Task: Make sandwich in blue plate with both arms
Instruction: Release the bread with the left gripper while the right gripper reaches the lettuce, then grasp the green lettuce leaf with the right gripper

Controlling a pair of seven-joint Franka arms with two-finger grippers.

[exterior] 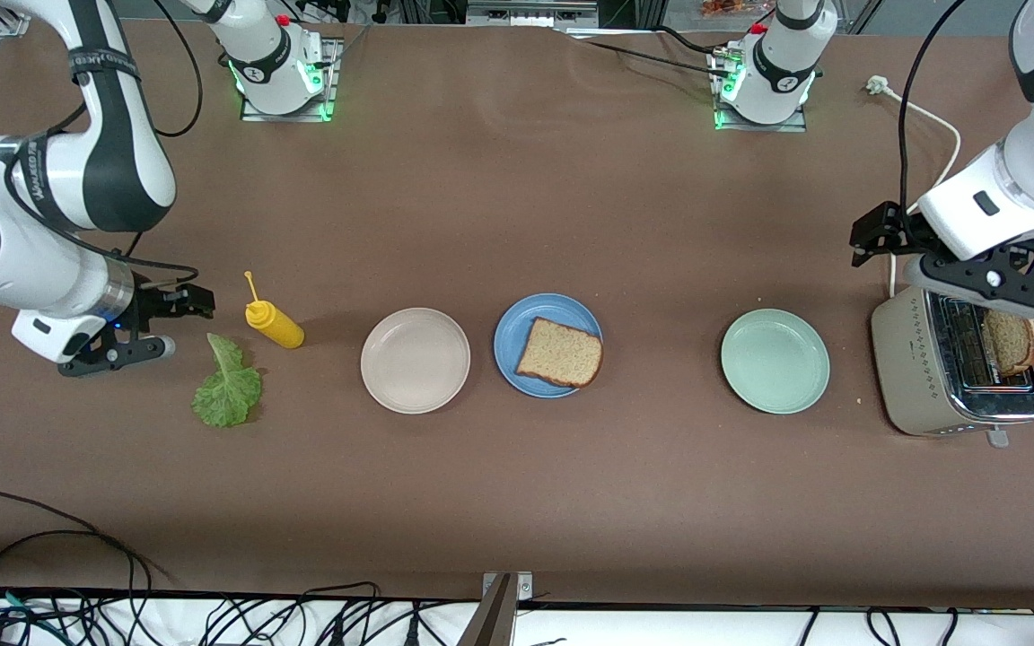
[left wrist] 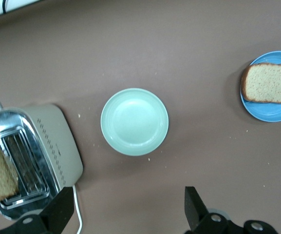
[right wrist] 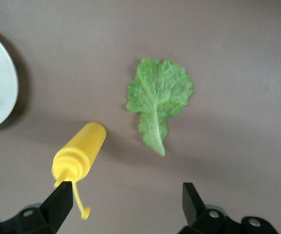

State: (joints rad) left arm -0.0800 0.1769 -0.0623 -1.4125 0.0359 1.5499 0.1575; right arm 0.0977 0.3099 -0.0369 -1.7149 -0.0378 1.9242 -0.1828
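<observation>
The blue plate [exterior: 517,327] sits mid-table with one brown bread slice [exterior: 560,353] on it; both also show in the left wrist view as the plate [left wrist: 276,111] and the slice [left wrist: 268,83]. A second bread slice [exterior: 1011,341] stands in a slot of the toaster [exterior: 907,359]. The green lettuce leaf [exterior: 228,384] lies flat on the table at the right arm's end. My left gripper [exterior: 988,285] hangs open and empty over the toaster. My right gripper [exterior: 118,356] is open and empty, well above the table near the lettuce [right wrist: 159,97].
A yellow squeeze bottle [exterior: 273,323] stands next to the lettuce. A beige plate [exterior: 416,360] is beside the blue plate. A mint-green plate [exterior: 775,361] lies between the blue plate and the toaster. A white cord [exterior: 930,117] runs from the toaster.
</observation>
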